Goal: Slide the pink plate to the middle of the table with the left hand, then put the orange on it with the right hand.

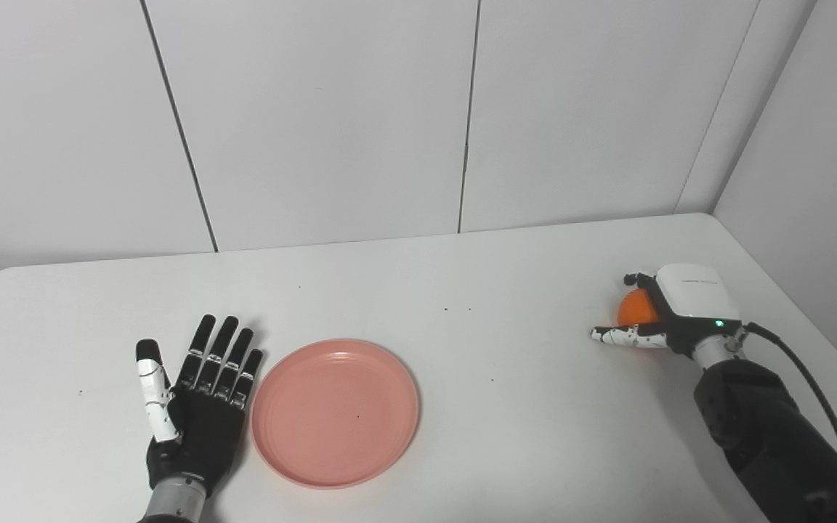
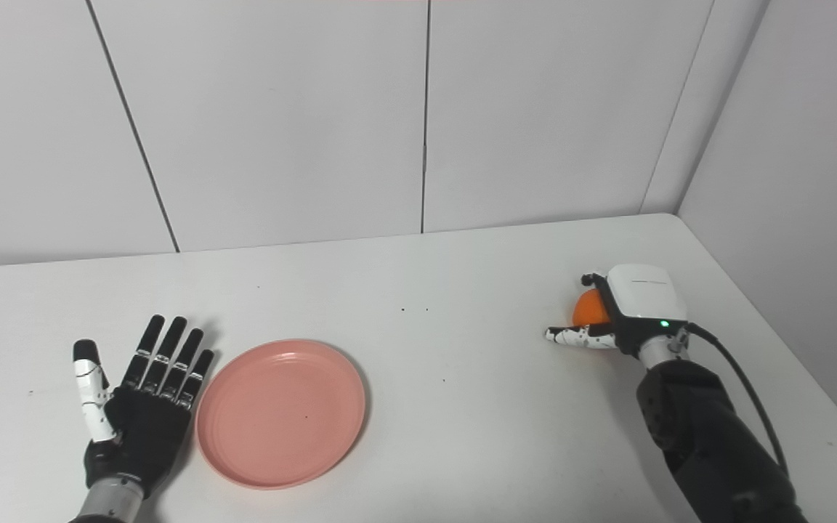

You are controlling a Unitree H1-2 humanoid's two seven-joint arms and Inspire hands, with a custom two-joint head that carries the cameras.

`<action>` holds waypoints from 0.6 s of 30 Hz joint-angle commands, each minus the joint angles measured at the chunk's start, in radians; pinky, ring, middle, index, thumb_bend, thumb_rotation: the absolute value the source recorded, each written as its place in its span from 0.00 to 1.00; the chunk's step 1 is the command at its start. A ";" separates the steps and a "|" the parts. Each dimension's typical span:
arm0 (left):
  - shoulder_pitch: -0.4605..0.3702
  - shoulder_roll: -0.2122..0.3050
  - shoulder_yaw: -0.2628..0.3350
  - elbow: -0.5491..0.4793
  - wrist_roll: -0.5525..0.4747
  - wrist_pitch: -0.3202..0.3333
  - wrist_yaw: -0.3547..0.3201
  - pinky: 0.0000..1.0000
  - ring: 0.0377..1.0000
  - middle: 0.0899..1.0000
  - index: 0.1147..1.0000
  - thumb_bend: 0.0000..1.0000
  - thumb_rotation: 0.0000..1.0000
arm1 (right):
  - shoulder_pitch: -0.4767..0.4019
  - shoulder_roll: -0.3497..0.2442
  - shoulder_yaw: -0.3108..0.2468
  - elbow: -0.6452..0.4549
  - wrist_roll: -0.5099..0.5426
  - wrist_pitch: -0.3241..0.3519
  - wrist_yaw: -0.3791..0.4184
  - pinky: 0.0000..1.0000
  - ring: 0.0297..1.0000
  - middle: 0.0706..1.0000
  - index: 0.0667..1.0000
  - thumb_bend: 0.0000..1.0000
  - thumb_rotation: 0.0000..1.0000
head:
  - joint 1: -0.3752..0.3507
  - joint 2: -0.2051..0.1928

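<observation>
The right hand (image 1: pixel 669 312) curls around the orange (image 1: pixel 635 309) on the white worktop (image 1: pixel 506 378), the left hand (image 1: pixel 197 407) spread flat beside the pink plate (image 1: pixel 335 412)

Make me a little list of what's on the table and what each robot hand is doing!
table: white table, bare in the middle
plate: pink plate, empty, left of the middle
left hand: left hand open and flat, palm up, just left of the plate's rim
orange: orange, far right, mostly hidden by the hand
right hand: right hand curled around the orange; a full grip can't be confirmed
task so far: orange not yet on the plate
</observation>
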 commanded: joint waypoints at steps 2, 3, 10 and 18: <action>0.023 0.001 0.000 0.012 0.013 0.038 0.031 1.00 0.91 0.78 0.84 0.76 0.65 | -0.023 -0.010 0.002 0.032 0.001 -0.034 -0.061 0.48 0.55 0.62 0.62 0.78 0.66 | 0.003 0.001; 0.023 0.003 0.000 0.015 0.014 0.036 0.028 1.00 0.91 0.78 0.84 0.76 0.65 | -0.024 -0.005 -0.001 0.048 0.010 -0.049 -0.090 0.45 0.53 0.60 0.60 0.78 0.64 | 0.003 0.001; 0.022 0.004 0.001 0.023 0.012 0.034 0.024 1.00 0.91 0.78 0.84 0.76 0.65 | -0.029 -0.004 0.019 0.116 0.040 -0.126 -0.193 0.11 0.14 0.17 0.20 0.64 0.39 | 0.003 0.003; 0.023 0.004 0.000 0.026 0.013 0.031 0.019 1.00 0.91 0.79 0.84 0.76 0.65 | -0.032 -0.012 0.030 0.105 0.072 -0.131 -0.171 0.08 0.11 0.14 0.19 0.57 0.41 | 0.004 0.006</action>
